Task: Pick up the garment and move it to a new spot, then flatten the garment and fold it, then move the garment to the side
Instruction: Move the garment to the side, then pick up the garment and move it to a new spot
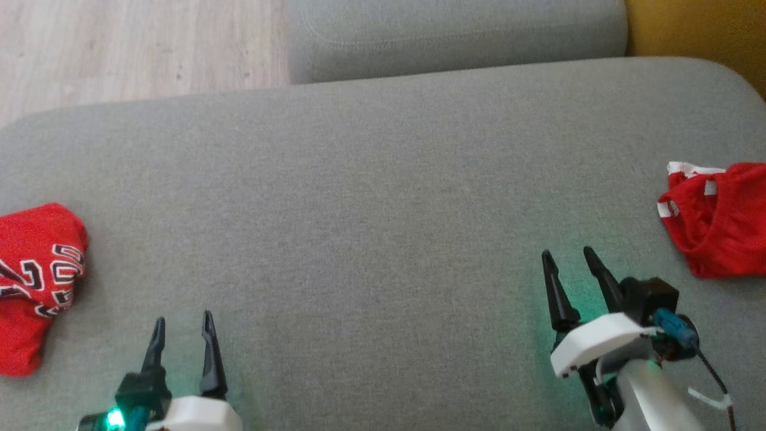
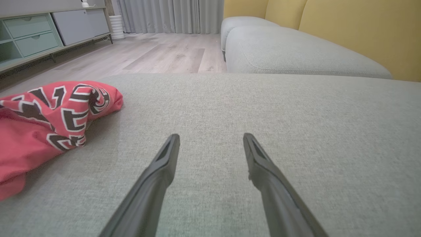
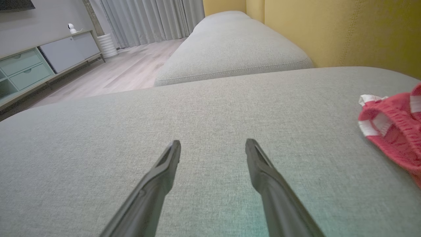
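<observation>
We see a grey woven sofa seat [image 1: 383, 179]. At its left edge lies a red garment [image 1: 36, 269] with black letters outlined in white; at its right edge, a second red garment [image 1: 724, 221] banded in white. Beyond are a mustard-yellow backrest [image 1: 700, 30] and a pale wood-grain floor [image 1: 119, 48].

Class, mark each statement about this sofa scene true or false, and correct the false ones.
1. The left gripper and the right gripper are both open and empty. True.
2. The lettered red garment lies on the robot's right. False: it lies on the robot's left.
3. The white-trimmed red garment is spread out flat. False: it lies crumpled.
4. Both garments rest on the grey cushion. True.
</observation>
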Tool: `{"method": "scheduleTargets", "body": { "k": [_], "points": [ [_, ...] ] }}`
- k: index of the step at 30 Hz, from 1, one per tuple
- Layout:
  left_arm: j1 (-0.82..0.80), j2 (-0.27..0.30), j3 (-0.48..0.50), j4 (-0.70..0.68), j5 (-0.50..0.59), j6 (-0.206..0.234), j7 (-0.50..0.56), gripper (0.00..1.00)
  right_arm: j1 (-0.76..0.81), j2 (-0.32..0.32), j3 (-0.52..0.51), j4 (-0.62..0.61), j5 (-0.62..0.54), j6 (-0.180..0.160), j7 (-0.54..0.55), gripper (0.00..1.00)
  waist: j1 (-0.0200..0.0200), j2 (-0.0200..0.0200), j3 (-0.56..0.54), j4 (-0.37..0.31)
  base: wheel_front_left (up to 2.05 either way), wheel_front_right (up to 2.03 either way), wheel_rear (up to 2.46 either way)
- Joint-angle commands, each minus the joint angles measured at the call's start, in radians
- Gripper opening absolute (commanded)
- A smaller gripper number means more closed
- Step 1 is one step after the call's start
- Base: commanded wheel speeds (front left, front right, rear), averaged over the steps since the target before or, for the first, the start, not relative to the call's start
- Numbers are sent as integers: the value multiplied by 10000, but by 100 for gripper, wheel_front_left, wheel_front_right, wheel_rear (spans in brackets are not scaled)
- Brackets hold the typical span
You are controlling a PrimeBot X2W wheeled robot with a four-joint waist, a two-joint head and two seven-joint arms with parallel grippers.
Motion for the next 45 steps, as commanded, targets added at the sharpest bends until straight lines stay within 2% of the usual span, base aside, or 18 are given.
{"method": "scheduleTargets", "body": {
  "k": [1, 17, 21, 31, 35, 40, 45],
  "points": [
    [-48, 58, 229, -243, 46, -14, -67, 100, -11, 36, 220, -320, 88, -9, -108, 100, 2, 0, -237, 77, 0, 0, 0],
    [202, 57, -138, -217, -111, 51, -67, 100, 282, 37, 227, -277, 356, -9, -108, 100, 2, 0, -413, 570, 0, 0, 0],
    [79, 57, -228, -196, -209, 59, -67, 100, 307, 37, 250, -327, 363, -9, -108, 100, 2, 0, -221, 1192, 0, 0, 0],
    [-84, 57, -280, -133, -528, 152, -67, 100, 39, 37, 479, -516, 295, -9, -108, 100, 2, 0, 559, 3740, 0, 0, 0],
    [64, 57, -56, -122, -637, 220, -67, 100, -93, 37, 673, -544, 194, -9, -108, 100, 2, 0, 732, 4511, 0, 0, 0],
    [295, 57, 271, -203, -782, 325, -67, 100, -251, 37, 937, -545, 201, -9, -108, 100, 2, 0, 828, 5061, 0, 0, 0],
    [251, 57, 687, -235, -776, 239, -67, 100, -340, 37, 1097, -526, 213, -9, -109, 100, 2, 0, 893, 5184, 0, 0, 0]
  ]
}}
